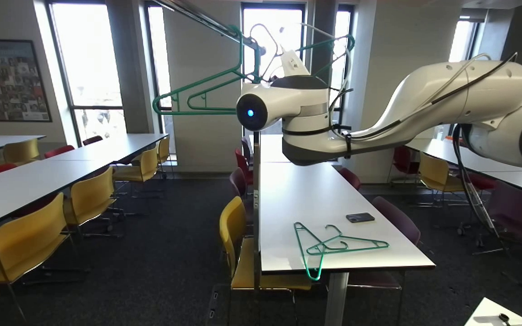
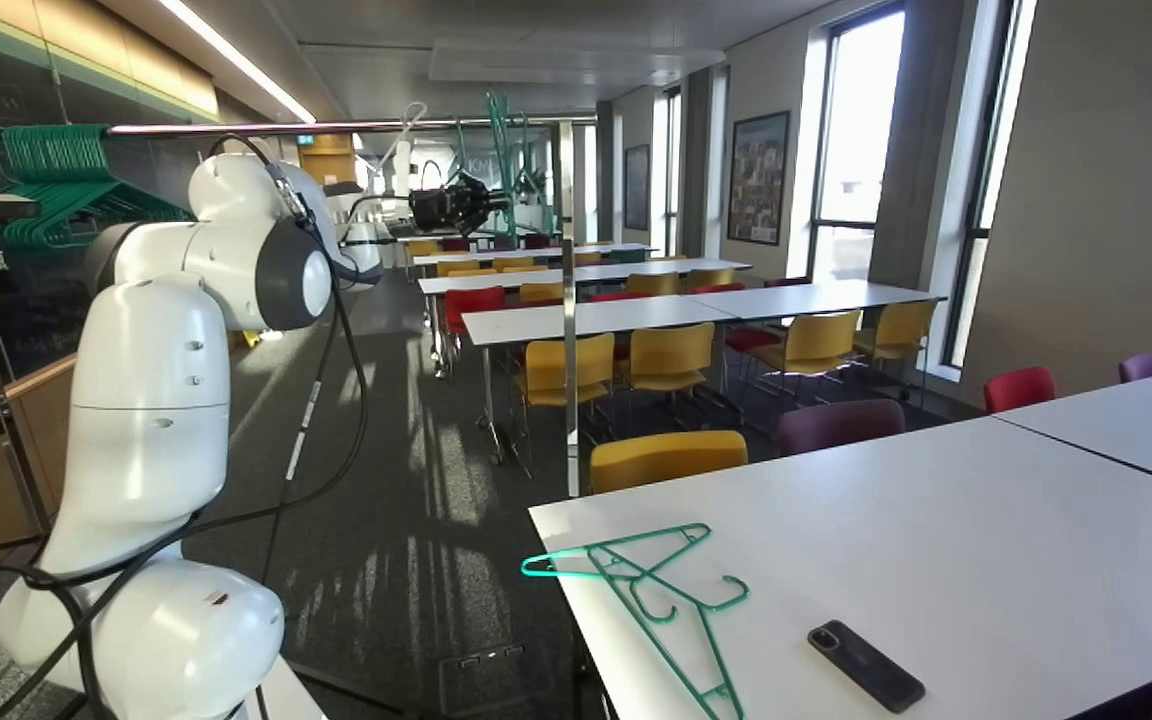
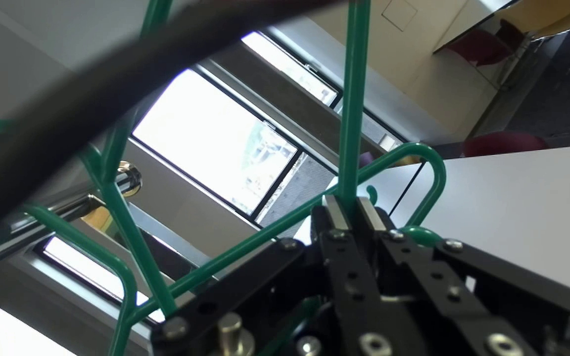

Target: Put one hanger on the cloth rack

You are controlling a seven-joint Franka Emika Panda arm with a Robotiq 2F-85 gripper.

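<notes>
Wrist view, clock from gripper | green plastic triangular hanger (image 3: 353, 109): slim glossy tube, running up to 12 o'clock; whether hooked, unclear | polished metal-tube cloth rack (image 3: 79, 197): capped rail end at 9 o'clock, apart from that tube | more green hanger tubing (image 3: 265, 235) crosses behind, bend at 2 o'clock | black two-finger gripper (image 3: 348, 205): nearly closed, pads pinching the hanger
</notes>
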